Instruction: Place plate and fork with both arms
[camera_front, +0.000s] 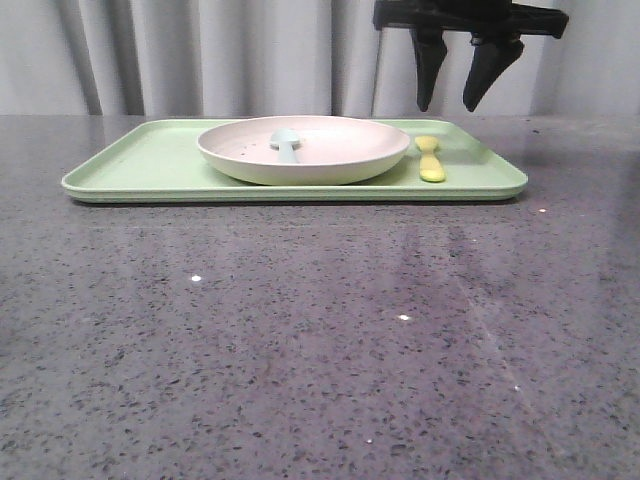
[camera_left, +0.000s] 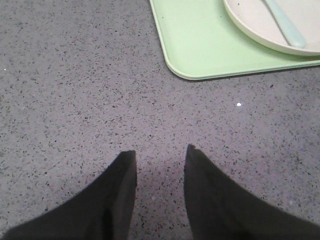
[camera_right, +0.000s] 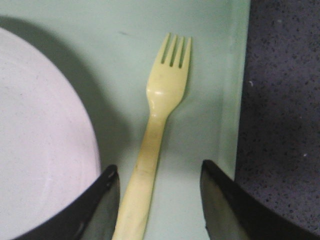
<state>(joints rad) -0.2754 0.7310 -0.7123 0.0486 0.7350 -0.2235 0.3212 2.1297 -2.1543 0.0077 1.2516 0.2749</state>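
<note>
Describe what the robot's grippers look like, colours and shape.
Both are black. The right gripper hangs from a flat black crossbar, with two tapered, pointed jaws like short fangs. The left gripper shows the same dark, wedge-shaped jaws with a dull sheen. No cables, markings or labels are visible.

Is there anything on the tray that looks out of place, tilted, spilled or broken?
Nothing looks spilled or damaged. The plate sits flat on the green tray, and the fork lies flat on the tray beside the plate. The one odd detail is a pale blue spoon resting inside the plate.
</note>
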